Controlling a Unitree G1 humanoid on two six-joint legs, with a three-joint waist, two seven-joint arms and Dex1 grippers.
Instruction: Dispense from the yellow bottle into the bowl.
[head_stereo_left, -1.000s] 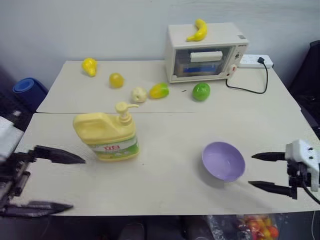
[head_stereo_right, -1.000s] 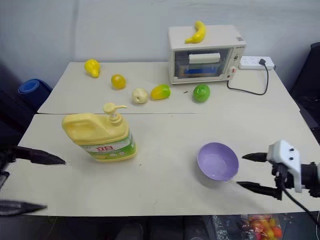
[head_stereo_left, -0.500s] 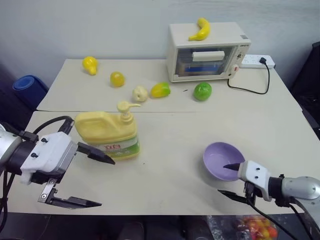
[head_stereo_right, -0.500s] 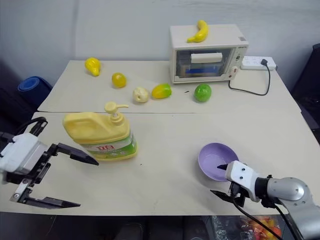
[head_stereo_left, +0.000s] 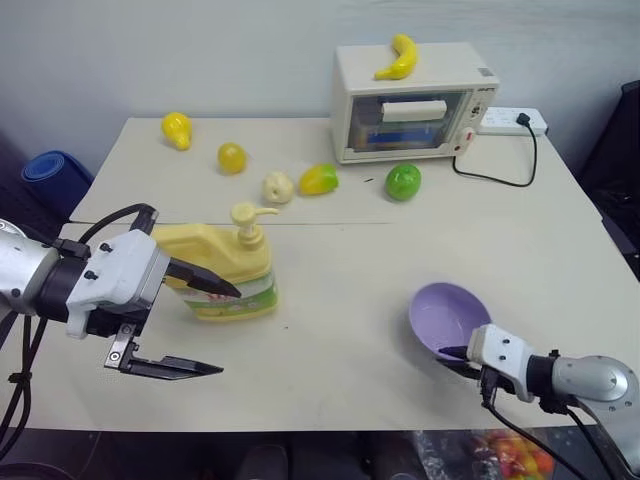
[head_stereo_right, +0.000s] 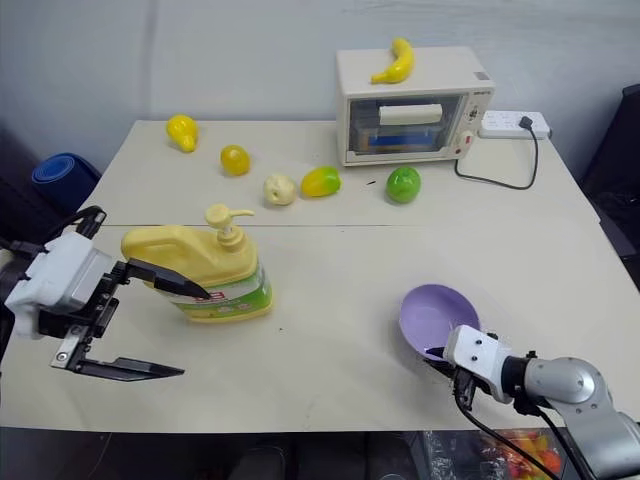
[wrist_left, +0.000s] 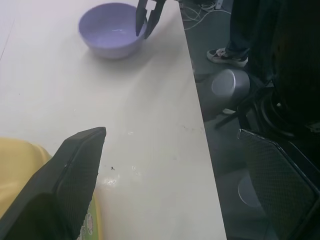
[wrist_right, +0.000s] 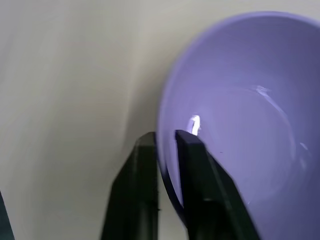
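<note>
The yellow bottle (head_stereo_left: 222, 266), a pale jug with a pump top and a green-and-white label, stands upright on the table's left half. My left gripper (head_stereo_left: 229, 332) is open beside it; its upper finger (head_stereo_left: 200, 280) crosses in front of the label and the lower one hangs off to the bottle's near side. The lavender bowl (head_stereo_left: 446, 316) sits near the front right. My right gripper (wrist_right: 166, 142) is shut on the bowl's near rim, one finger inside and one outside. The left wrist view also shows the bowl (wrist_left: 111, 30) with the right gripper (wrist_left: 149, 21) on its rim.
A white toaster oven (head_stereo_left: 410, 100) with a banana (head_stereo_left: 393, 57) on top stands at the back, and a power strip (head_stereo_left: 510, 121) lies beside it. Several fruits, among them a green apple (head_stereo_left: 402, 181), lie across the far table. The table's front edge runs just below both grippers.
My right gripper sank to the bowl and shut on its near rim. My left gripper came in from the left edge to the bottle's front, still open.
</note>
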